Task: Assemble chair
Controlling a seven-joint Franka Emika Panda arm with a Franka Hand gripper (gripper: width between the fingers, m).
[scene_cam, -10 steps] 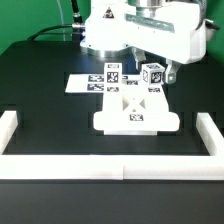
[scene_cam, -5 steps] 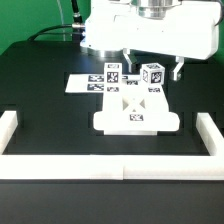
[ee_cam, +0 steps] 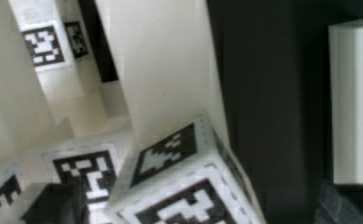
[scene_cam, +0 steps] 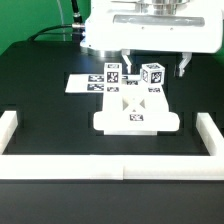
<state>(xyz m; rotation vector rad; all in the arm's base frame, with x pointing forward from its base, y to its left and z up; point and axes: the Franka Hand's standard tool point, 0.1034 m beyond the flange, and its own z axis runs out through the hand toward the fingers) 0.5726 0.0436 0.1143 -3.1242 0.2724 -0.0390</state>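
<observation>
Gripper fingers wide apart, holding nothing, poised over the tagged block that tops the chair. Chair stands mid-table, well inside the white border wall, with its rear against the marker board.

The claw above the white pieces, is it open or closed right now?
Open. In the exterior view the claw has its two fingers spread wide on either side of a tagged white block, with gaps showing.

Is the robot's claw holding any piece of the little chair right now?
No. The claw is open, its fingers standing apart on either side of the tagged block of the chair, not squeezing it.
</observation>
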